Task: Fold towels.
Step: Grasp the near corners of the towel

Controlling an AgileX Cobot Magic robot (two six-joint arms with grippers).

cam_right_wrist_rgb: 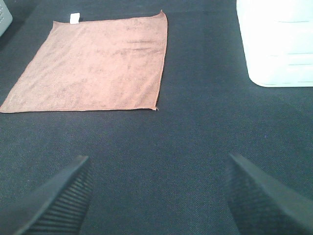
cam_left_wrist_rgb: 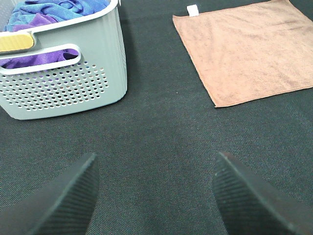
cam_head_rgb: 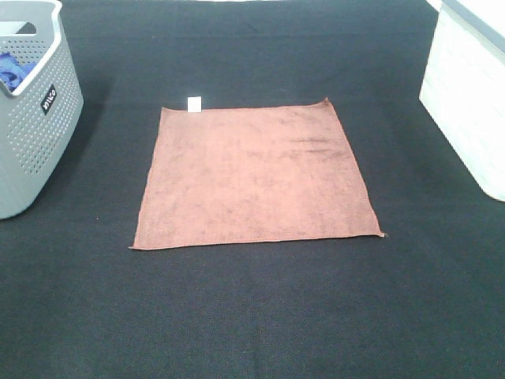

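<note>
A reddish-brown square towel (cam_head_rgb: 252, 174) lies spread flat on the black table, with a small white tag (cam_head_rgb: 194, 103) at its far left corner. It also shows in the left wrist view (cam_left_wrist_rgb: 249, 54) and the right wrist view (cam_right_wrist_rgb: 95, 66). Neither gripper appears in the exterior high view. My left gripper (cam_left_wrist_rgb: 154, 196) is open and empty above bare table, well short of the towel's near left corner. My right gripper (cam_right_wrist_rgb: 159, 196) is open and empty above bare table, short of the towel's near right corner.
A grey perforated basket (cam_head_rgb: 31, 118) stands at the left edge, holding blue and purple cloths (cam_left_wrist_rgb: 44, 19). A white container (cam_head_rgb: 469, 95) stands at the right edge. The black table surface (cam_head_rgb: 252, 316) lies bare in front of the towel.
</note>
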